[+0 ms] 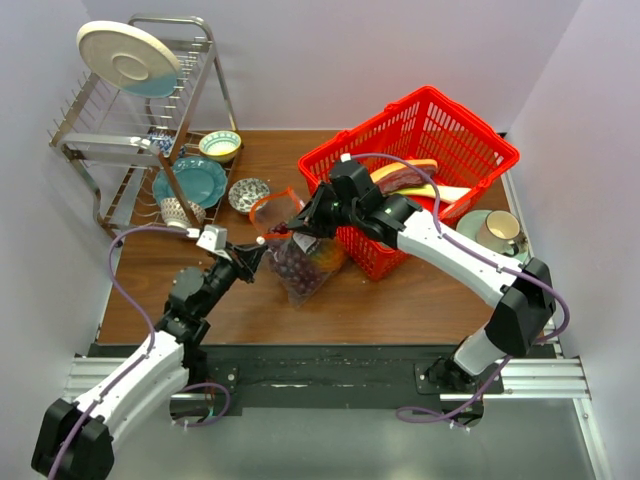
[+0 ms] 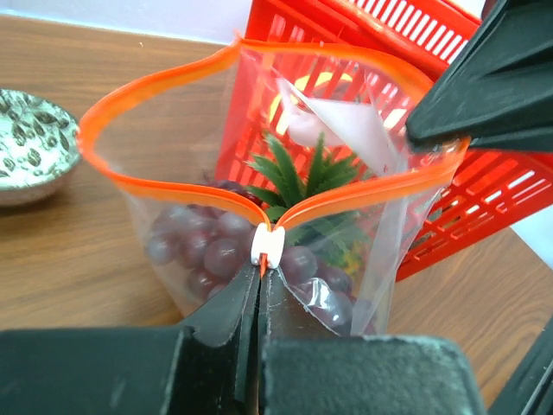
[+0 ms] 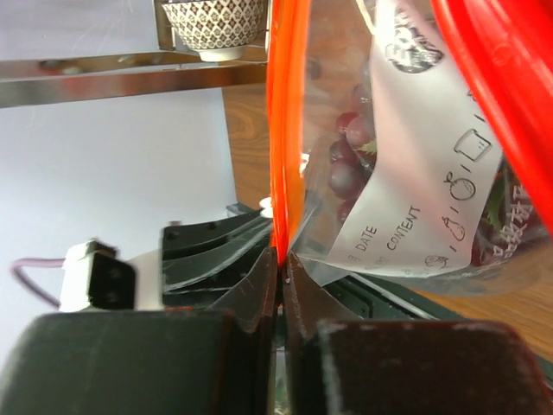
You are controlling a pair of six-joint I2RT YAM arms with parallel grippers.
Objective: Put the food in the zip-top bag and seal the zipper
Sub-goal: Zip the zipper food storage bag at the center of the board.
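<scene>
Brown wooden table (image 1: 420,300), bearing a red plastic mesh basket (image 1: 470,140) at right rear. Clear crinkly zip-top bag (image 1: 300,268), upright just beside the basket, mouth gaping; holds a yellow-orange toy pineapple with green crown (image 2: 302,177) and a dark purple grape bunch (image 2: 207,251). Thin red-orange zipper strip (image 2: 84,138), pinched at one end by the left gripper (image 2: 262,277) and opposite by the right gripper (image 3: 281,268), both clamped tight.

The zip-top bag (image 2: 384,259) was clear, its zipper (image 2: 164,186) bright red-orange with a small white slider (image 2: 267,246). Inside, the grape bunch (image 2: 207,251) was dark purple, and the pineapple (image 2: 298,173) showed a green crown. The bag's label (image 3: 415,199) was white with black icons and lettering. The mesh basket (image 1: 440,130) was red, the table (image 2: 69,251) brown wood-grain, and the small bowl (image 2: 26,147) pale with dark speckled markings.
</scene>
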